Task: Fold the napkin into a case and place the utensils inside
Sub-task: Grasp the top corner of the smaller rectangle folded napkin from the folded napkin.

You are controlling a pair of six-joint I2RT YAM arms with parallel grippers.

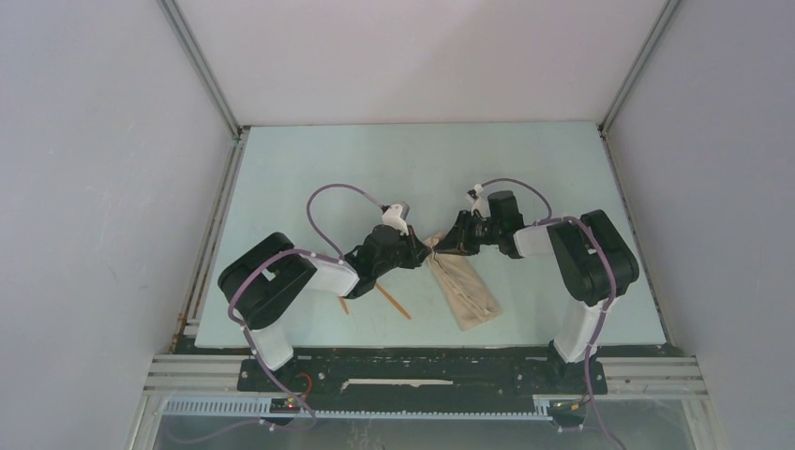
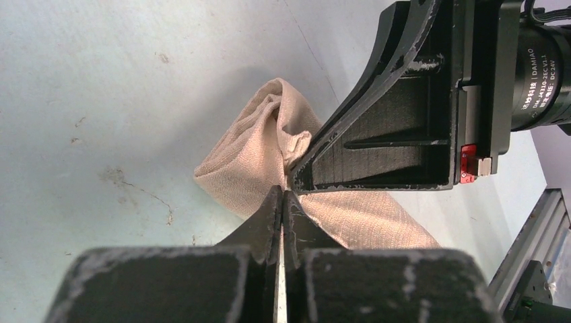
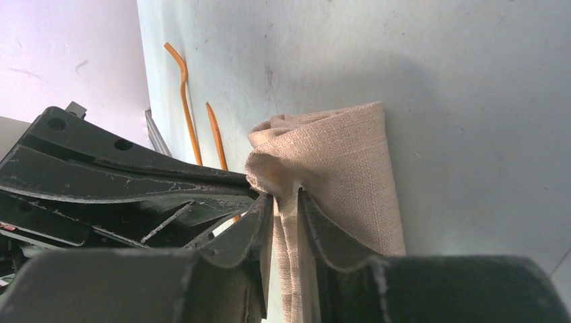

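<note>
The beige napkin lies folded into a narrow oblong case (image 1: 465, 291) on the table, running toward the front edge. Both grippers meet at its far end. My right gripper (image 3: 285, 194) is slightly open around a raised fold of the cloth (image 3: 337, 168); it also shows in the top view (image 1: 443, 242). My left gripper (image 2: 283, 193) has its jaws pressed together, tips on the cloth's edge (image 2: 242, 161), and seems to pinch a layer there. Two orange utensils lie left of the case: one (image 1: 394, 302) in the open, one (image 1: 343, 305) half under the left arm. Both show in the right wrist view, a bent piece (image 3: 187, 114) and a straight one (image 3: 217, 138).
The pale green table (image 1: 328, 169) is walled by white panels on three sides. A black and aluminium rail (image 1: 422, 370) runs along the front edge by the arm bases. The right gripper body (image 2: 417, 108) hangs close above the left fingers.
</note>
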